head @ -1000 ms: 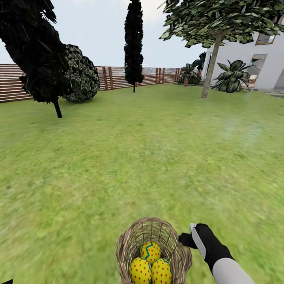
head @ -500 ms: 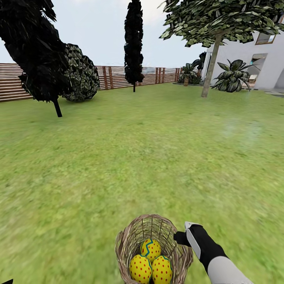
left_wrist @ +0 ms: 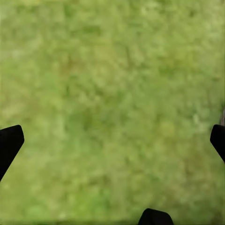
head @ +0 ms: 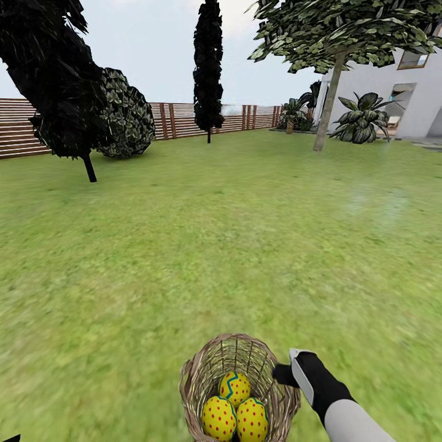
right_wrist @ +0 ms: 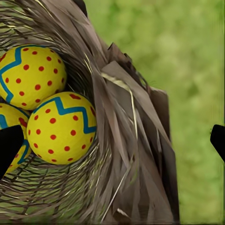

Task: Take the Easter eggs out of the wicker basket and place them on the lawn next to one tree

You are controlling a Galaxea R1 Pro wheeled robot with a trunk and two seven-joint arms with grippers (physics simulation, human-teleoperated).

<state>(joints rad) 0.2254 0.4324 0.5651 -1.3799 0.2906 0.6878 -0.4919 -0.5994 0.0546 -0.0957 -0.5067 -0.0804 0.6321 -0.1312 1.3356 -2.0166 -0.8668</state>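
The wicker basket stands on the lawn at the near edge of the head view, holding three Easter eggs. My right gripper sits at the basket's right rim. In the right wrist view it is open, straddling the basket wall, with one fingertip on the egg side and the other over grass. My left gripper hangs open above bare grass. A grey-trunked tree stands far off at the right.
Dark conical trees and a round bush stand before a wooden fence at the back. A white house with broad-leaved plants lies at the far right. Wide grass stretches between the basket and the trees.
My right gripper has moved a little left, closing in on the basket's right rim. The basket and eggs have shifted slightly away from me. The background has not moved.
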